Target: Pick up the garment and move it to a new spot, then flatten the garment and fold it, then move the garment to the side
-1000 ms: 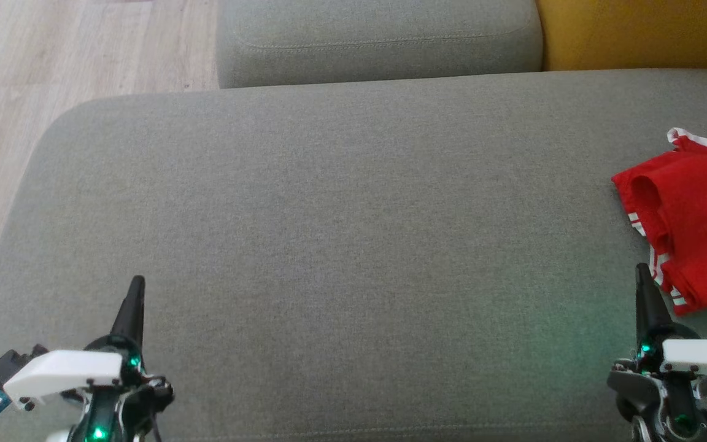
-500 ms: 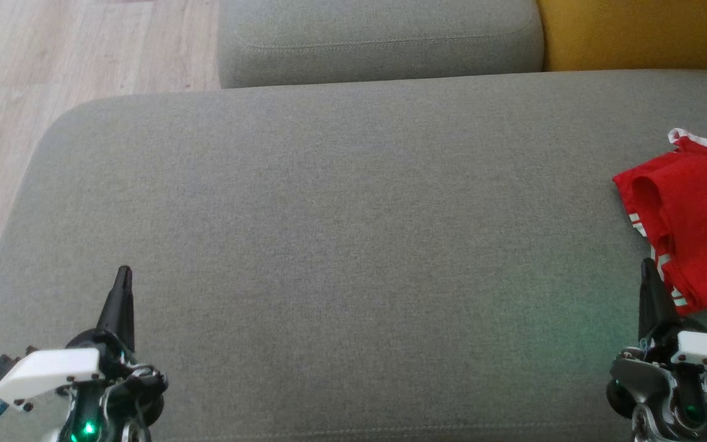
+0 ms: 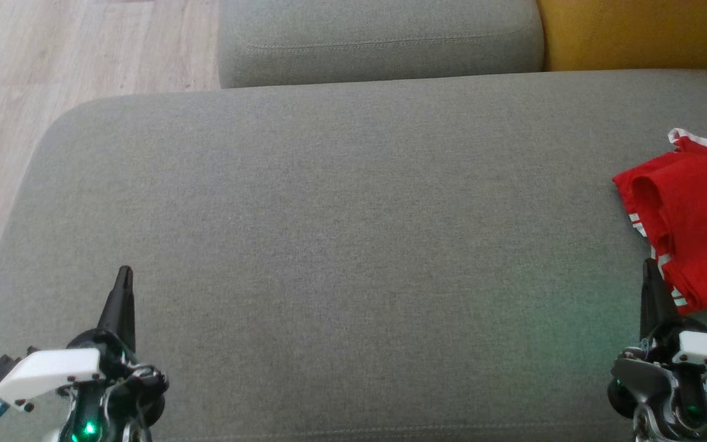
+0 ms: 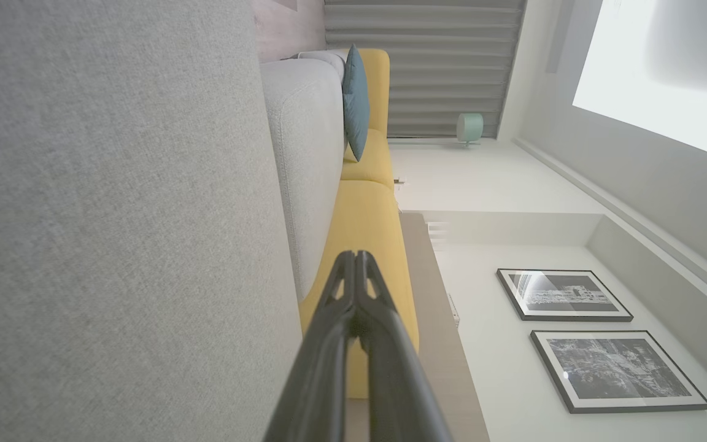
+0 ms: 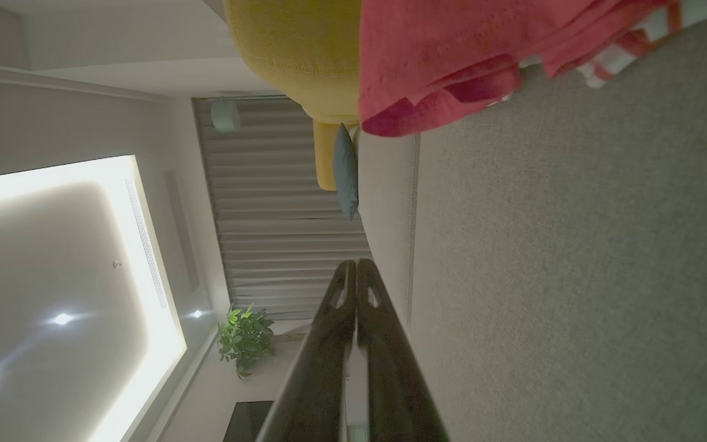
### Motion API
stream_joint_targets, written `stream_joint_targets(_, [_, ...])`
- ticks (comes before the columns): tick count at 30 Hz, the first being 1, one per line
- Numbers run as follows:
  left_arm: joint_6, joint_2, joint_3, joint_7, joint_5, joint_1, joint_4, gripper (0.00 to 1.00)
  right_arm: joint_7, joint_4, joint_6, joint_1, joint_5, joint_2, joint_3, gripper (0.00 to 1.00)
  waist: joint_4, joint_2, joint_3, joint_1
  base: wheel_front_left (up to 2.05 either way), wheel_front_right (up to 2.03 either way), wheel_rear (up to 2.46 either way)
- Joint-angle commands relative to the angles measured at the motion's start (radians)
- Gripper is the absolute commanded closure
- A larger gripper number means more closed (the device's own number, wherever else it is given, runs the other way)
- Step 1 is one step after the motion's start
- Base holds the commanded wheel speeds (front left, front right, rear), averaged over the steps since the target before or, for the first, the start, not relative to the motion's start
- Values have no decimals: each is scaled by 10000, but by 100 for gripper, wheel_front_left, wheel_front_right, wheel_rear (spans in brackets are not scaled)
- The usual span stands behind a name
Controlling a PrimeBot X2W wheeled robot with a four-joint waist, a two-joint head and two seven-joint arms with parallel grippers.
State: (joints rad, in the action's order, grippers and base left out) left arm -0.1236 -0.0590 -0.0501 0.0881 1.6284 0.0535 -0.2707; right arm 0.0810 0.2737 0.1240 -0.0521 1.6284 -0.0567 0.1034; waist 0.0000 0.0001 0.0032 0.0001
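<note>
The garment [image 3: 694, 233] is red with white stripes, lying folded at the right edge of the grey sofa cushion [image 3: 353, 245]; the right wrist view catches it as a red mass [image 5: 452, 55] along its top. My right gripper [image 3: 649, 265] hovers at the lower right, tip just beside the garment's near corner, fingers pressed together [image 5: 356, 265] and holding nothing. Over the lower left of the cushion, my left gripper [image 3: 124, 271] is shut and empty too, its fingers meeting at the tip [image 4: 355, 256].
A second grey cushion [image 3: 378, 40] and a yellow one [image 3: 642, 31] lie beyond the far edge. Wooden floor [image 3: 53, 73] runs along the left. The wide middle of the grey cushion is bare fabric.
Between one second ago and half a second ago both grippers shifted slightly, the left one leftward, the right one a little up toward the garment. Since then nothing has moved.
</note>
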Motion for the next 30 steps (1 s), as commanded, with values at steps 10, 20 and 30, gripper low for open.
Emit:
stream_joint_targets(10, [-71, -66, -427, 83, -24, 526, 263, 100, 116, -304, 67, -535, 15, -122, -153, 100, 0, -1, 0, -1, 0, 0, 0])
stream_joint_targets(20, [-71, -47, -454, 104, -47, 529, 262, 100, 142, -302, 67, -537, -12, -99, -121, 100, 0, -1, 0, -1, 0, 0, 0])
stream_joint_targets(30, [-71, -30, -478, 124, -67, 531, 261, 100, 165, -300, 67, -540, -36, -79, -93, 100, 0, -1, 0, -1, 0, 0, 0])
